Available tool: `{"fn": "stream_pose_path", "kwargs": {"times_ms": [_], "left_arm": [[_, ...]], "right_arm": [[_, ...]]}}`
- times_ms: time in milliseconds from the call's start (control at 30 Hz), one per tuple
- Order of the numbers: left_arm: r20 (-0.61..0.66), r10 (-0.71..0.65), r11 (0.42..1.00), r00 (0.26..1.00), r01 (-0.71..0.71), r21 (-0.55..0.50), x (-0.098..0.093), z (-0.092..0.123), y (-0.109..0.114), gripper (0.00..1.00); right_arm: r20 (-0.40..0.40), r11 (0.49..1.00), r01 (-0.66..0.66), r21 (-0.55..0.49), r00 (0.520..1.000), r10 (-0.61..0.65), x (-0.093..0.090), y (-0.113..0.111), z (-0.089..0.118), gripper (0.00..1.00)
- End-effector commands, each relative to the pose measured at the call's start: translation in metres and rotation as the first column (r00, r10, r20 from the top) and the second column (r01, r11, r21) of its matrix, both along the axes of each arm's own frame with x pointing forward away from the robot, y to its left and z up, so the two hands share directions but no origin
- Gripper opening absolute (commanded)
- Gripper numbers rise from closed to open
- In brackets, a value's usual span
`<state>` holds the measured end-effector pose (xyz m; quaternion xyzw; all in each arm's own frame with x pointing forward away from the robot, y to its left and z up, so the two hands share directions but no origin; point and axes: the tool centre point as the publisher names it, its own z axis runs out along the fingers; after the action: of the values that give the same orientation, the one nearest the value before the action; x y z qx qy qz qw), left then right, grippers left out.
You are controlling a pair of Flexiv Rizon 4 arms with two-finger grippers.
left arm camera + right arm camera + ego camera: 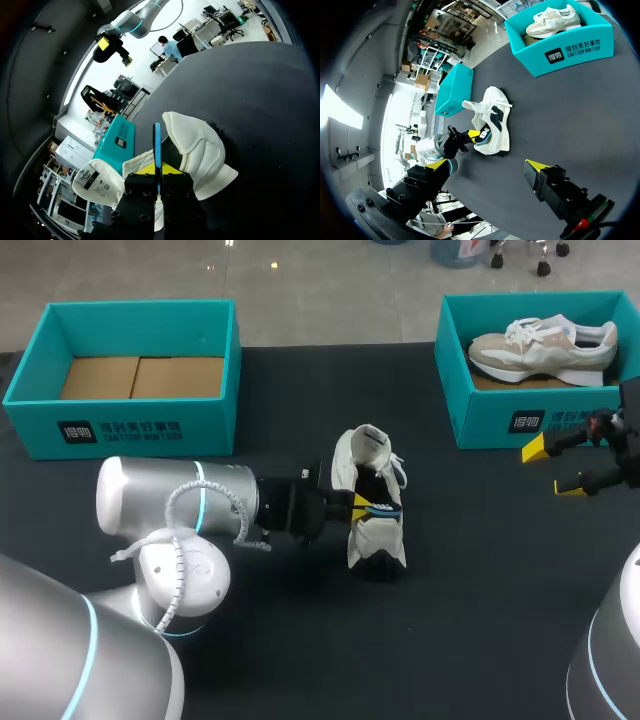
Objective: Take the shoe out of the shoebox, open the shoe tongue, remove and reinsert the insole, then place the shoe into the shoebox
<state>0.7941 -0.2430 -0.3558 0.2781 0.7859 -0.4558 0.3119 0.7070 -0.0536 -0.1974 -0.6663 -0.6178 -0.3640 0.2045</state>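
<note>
1. Pinching the thin blue insole (pixel 382 508), the left claw (pixel 362 506) meets the white sneaker (pixel 376 540) on the black counter (pixel 300 640).
2. The right claw (pixel 553 468) hangs released.
3. The insole is likely light and floppy: grip its heel edge.

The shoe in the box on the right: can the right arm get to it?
Probably yes. The right gripper hangs open just beside that box, which has no lid, and nothing covers the shoe.

Half-seen things
The insole (pixel 157 142) showed only a thin blue edge, its rest buried in the shoe (pixel 200 150); the right shoebox (pixel 490 425) and the body of the right gripper (pixel 553 468) were cut by the head view's edge.
</note>
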Motion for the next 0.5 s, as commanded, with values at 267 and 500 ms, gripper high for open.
{"fn": "stream_pose_path", "kwargs": {"times_ms": [267,500], "left_arm": [[-0.021,0.018,1.0,1.0,-0.019,-0.025,-0.006,0.012,-0.001,0.45],[-0.027,0.0,0.999,1.0,-0.001,-0.033,-0.015,0.018,0.002,0.2]], "right_arm": [[-0.002,1.0,0.002,-0.004,1.0,-0.002,-0.001,0.0,0.0,1.0],[-0.002,1.0,0.002,-0.004,1.0,-0.002,-0.001,0.0,0.0,1.0]]}}
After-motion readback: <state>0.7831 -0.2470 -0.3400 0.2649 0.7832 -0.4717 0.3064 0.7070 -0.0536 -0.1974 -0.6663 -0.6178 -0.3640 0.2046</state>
